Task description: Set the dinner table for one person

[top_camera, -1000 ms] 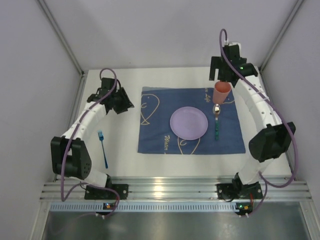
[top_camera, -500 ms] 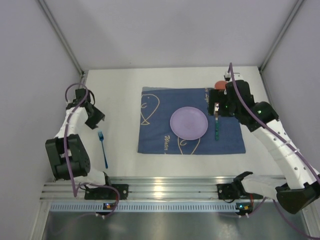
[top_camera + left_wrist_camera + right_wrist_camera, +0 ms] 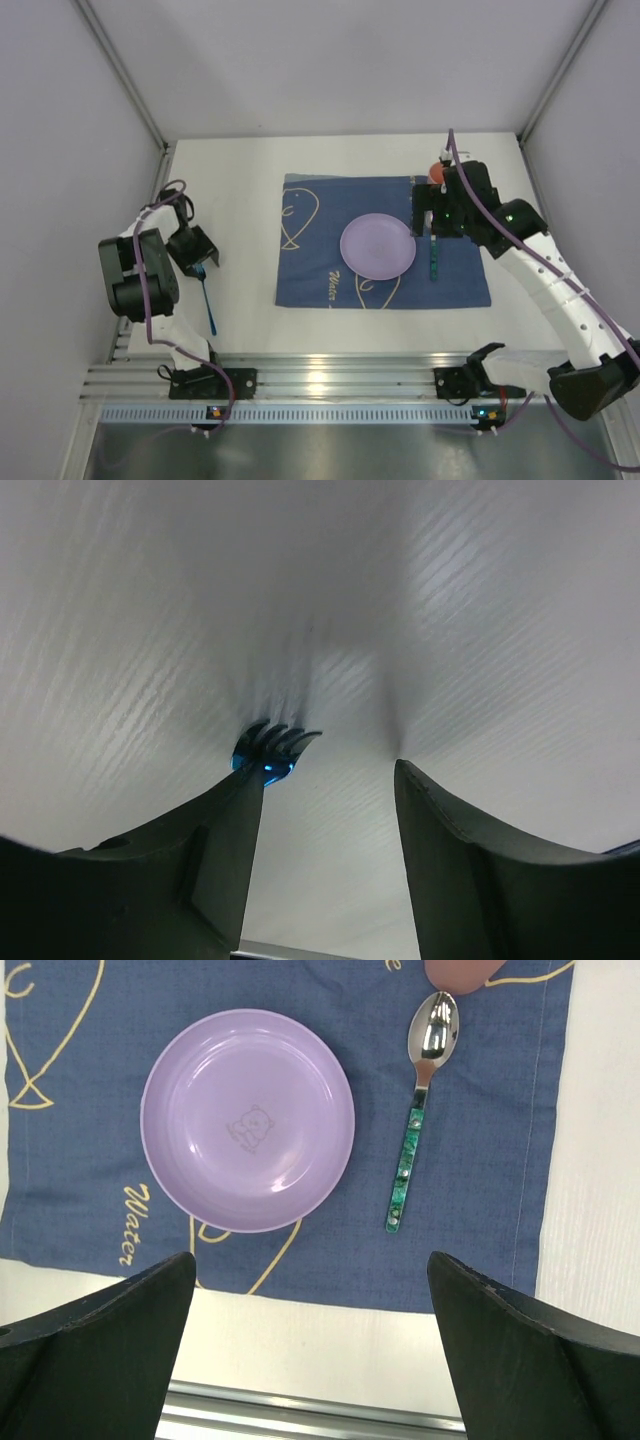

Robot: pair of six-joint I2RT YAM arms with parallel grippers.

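Dinner table (image 3: 240, 170): we are seeing the purple plate (image 3: 248, 1120) centred on the cloth (image 3: 80, 1190), pink cup (image 3: 460, 972) at its far-right corner; left gripper (image 3: 328, 770), right gripper (image 3: 310, 1260) both spread.

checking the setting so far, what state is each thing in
cloth, spread flat
plate, upright, empty, on the cloth
spoon, flat on the cloth beside the plate
cup, mostly hidden
fork, flat on the bare dinner table
left gripper, open at the fork's tines
right gripper, open, empty

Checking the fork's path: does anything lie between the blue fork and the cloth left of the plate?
Nothing visible: only bare white tabletop separates the small blue plastic fork from the dark-blue patterned cloth.
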